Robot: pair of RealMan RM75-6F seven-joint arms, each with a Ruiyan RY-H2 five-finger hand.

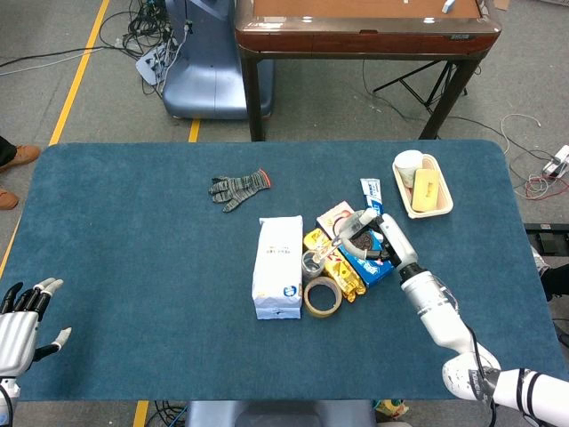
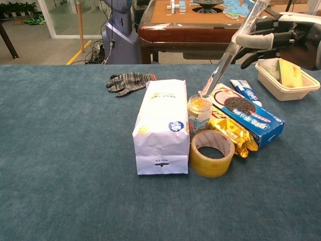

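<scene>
My right hand (image 1: 380, 238) (image 2: 279, 36) holds a long clear tube (image 2: 230, 50) (image 1: 350, 228) at a slant. The tube's lower tip hangs just over the mouth of a small glass jar (image 2: 199, 114) (image 1: 313, 263). The jar stands between a white paper bag (image 2: 161, 125) (image 1: 277, 265) and a yellow snack packet (image 2: 233, 131) (image 1: 335, 260), behind a roll of tape (image 2: 212, 153) (image 1: 322, 296). The hand hovers above a blue cookie box (image 2: 251, 114) (image 1: 373, 258). My left hand (image 1: 22, 318) hovers above the table's near left edge, fingers apart and holding nothing.
A striped grey glove (image 1: 238, 188) (image 2: 128, 82) lies behind the bag. A toothpaste tube (image 1: 371, 191) (image 2: 244, 90) lies by the cookie box. A cream tray (image 1: 439, 206) (image 2: 286, 86) at the far right holds a cup and a yellow sponge. A wooden table (image 1: 364, 36) stands beyond.
</scene>
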